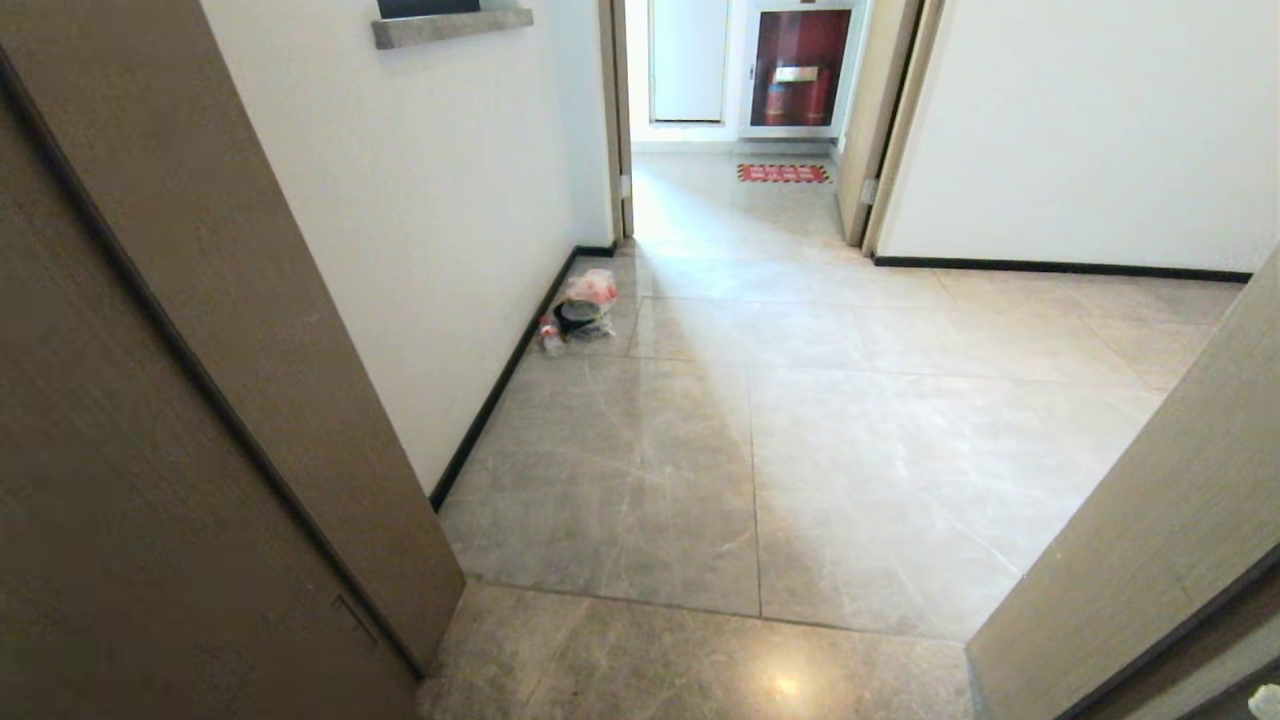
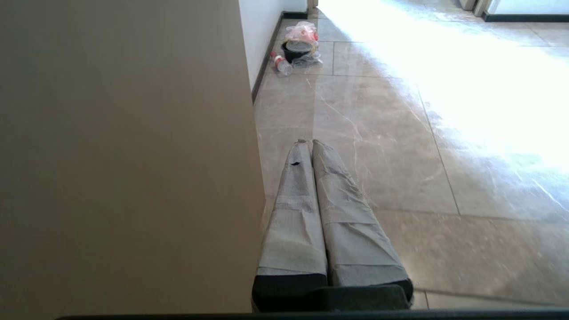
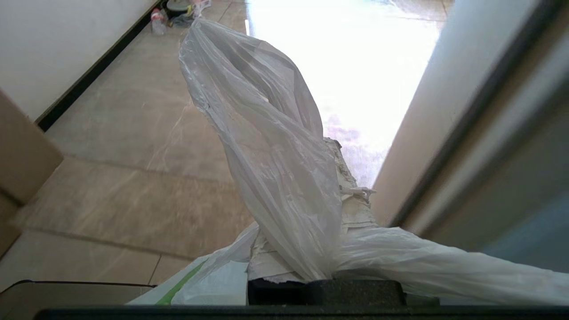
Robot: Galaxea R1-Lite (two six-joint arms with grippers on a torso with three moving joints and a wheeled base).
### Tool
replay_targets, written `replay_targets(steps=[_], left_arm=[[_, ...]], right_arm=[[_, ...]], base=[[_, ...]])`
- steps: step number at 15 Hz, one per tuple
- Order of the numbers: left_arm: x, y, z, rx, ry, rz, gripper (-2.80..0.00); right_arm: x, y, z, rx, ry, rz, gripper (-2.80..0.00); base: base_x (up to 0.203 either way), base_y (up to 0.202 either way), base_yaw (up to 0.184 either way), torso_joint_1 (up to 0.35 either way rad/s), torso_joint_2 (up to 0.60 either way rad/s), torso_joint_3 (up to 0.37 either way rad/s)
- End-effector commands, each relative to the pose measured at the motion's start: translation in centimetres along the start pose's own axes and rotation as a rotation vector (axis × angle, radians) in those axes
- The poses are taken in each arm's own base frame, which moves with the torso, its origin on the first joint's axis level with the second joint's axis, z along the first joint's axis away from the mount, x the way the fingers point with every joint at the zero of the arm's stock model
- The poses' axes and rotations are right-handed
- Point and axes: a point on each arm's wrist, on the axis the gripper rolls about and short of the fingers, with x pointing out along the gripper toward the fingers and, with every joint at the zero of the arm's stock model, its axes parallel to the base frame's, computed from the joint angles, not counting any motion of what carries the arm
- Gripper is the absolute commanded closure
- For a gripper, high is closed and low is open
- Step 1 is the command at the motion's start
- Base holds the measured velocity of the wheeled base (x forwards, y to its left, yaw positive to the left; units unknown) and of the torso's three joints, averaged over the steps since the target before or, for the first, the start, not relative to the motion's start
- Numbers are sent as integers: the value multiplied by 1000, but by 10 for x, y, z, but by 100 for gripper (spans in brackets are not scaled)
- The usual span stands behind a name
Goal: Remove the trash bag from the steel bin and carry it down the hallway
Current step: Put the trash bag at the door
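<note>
Clamping the thin, whitish, crinkled trash bag (image 3: 275, 146), the right tool (image 3: 344, 186) grips its bunched plastic; left tool (image 2: 311, 144) shut.

Near left, brown wooden door frame (image 1: 200, 420); near right, second brown door frame (image 1: 1150, 540). Between them, glossy grey-beige tiled hallway floor (image 1: 800, 440). Far left, against black skirting (image 1: 500, 385), small litter pile (image 1: 582, 312). Farther off, red floor mat (image 1: 784, 173).

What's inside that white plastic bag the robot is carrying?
Nothing can be made out. The trash bag is a crumpled, cloudy film pinched in the right end effector; only its loop and folds show. Its lower part hangs out of view, hiding any contents.
</note>
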Motion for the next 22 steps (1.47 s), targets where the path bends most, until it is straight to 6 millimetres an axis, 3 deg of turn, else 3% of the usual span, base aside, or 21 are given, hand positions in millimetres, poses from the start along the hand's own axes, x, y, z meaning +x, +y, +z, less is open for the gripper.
replay_targets(steps=[1, 4, 10, 16, 22], left_arm=[[0, 0, 0, 0, -1, -1, 0], [0, 0, 0, 3, -1, 0, 0], [0, 0, 0, 3, 0, 1, 0], [0, 0, 0, 3, 1, -1, 0], [0, 0, 0, 2, 1, 0, 0]], right_arm=[[0, 0, 0, -1, 2, 0, 0], [0, 0, 0, 1, 3, -2, 0], [0, 0, 0, -1, 3, 0, 0], [0, 0, 0, -1, 3, 0, 0], [0, 0, 0, -1, 3, 0, 0]], base=[[187, 0, 1, 2, 2, 2], [164, 0, -1, 3, 1, 3], [0, 0, 0, 0, 0, 0], [-143, -140, 1, 1, 3, 3], [13, -5, -2, 1, 0, -1]])
